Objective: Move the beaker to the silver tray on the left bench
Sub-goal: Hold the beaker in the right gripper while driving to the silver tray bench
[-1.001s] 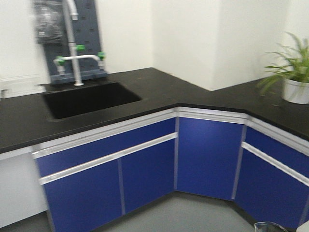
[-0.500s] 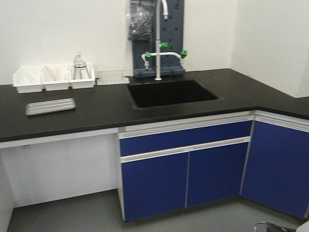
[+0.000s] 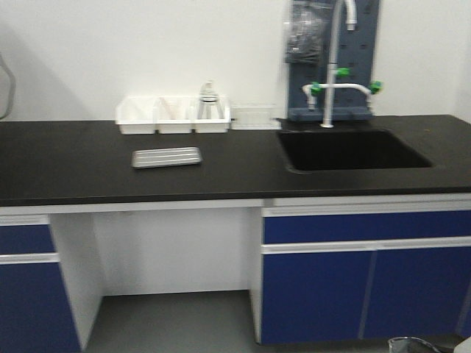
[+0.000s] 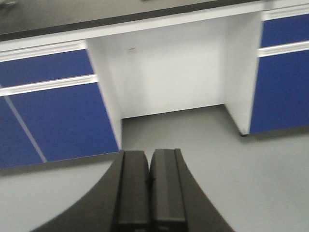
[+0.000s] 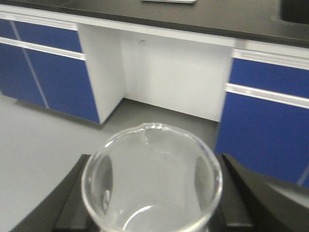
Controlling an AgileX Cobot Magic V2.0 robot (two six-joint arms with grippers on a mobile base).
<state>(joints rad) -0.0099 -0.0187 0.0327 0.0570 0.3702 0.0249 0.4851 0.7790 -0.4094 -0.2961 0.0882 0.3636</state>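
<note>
The right wrist view alone shows the beaker plainly: upright, mouth up, gripped by the right jaws. Left jaws are pressed together, empty. The front view shows the tray lying lengthwise along the table.

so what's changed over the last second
The view swung left along the bench: the sink slid from left to right of frame, the plant dropped out, and the tray came in. The beaker stayed at the bottom right corner.
</note>
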